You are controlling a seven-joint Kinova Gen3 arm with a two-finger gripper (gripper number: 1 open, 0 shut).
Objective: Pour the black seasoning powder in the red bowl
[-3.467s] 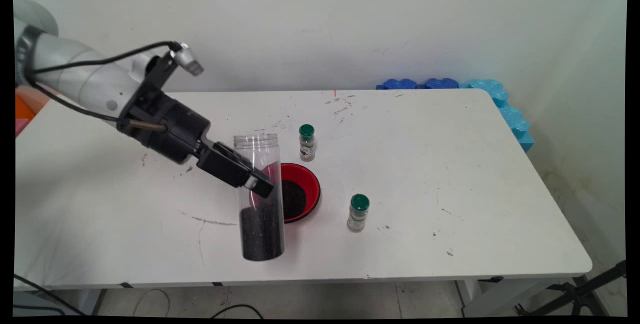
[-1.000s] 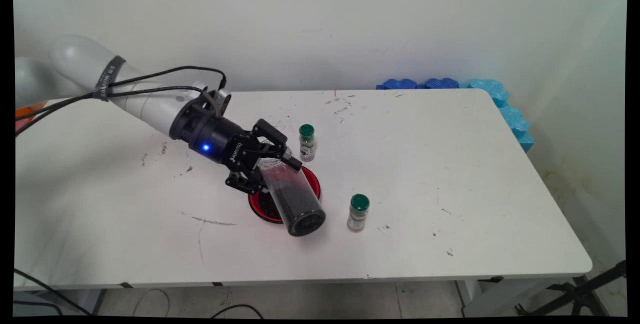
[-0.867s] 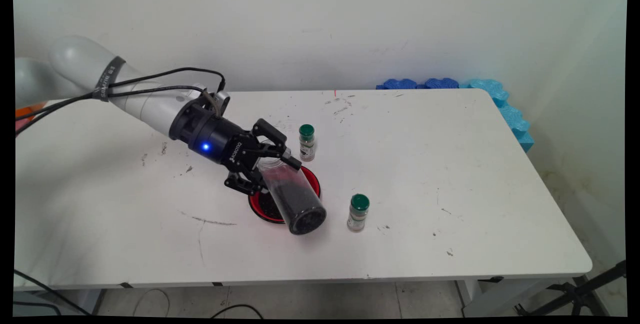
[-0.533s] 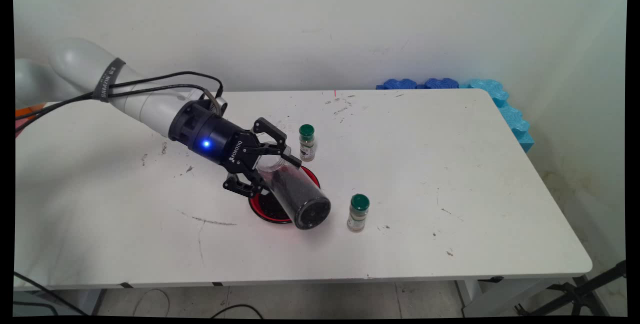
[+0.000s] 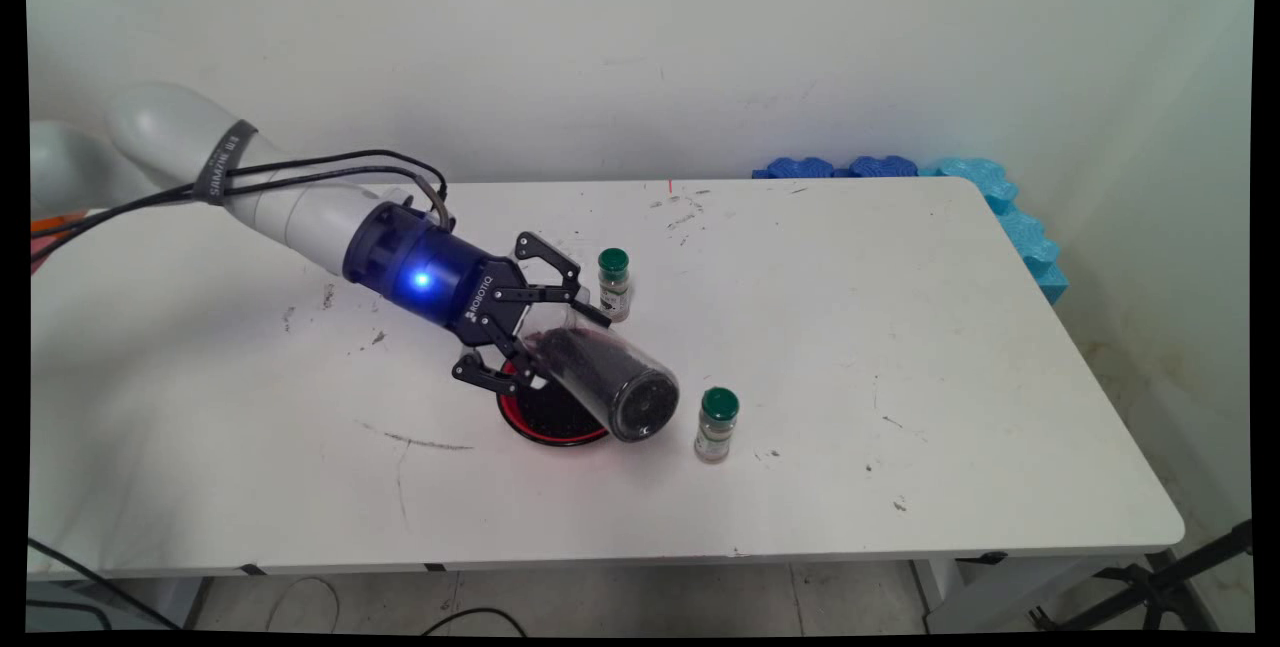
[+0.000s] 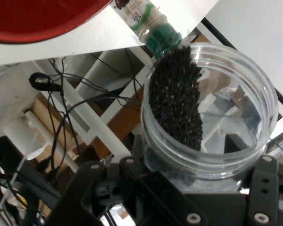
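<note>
We've got the jar clamped, lying almost level!
Our gripper (image 5: 535, 332) grips the clear jar (image 5: 600, 382) near its mouth, base pointing right, over the red bowl (image 5: 520, 417).

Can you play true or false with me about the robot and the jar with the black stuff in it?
1. The pincer is holding the clear jar. True.
2. The jar is standing straight up on the table. False: it is tipped far over, held in the air above the red bowl.
3. The jar has black grains inside. True.
4. Both small bottles have red caps. False: the far bottle and the near bottle both have green caps.
5. The small bottles are lying on their sides. False: both stand upright.
</note>
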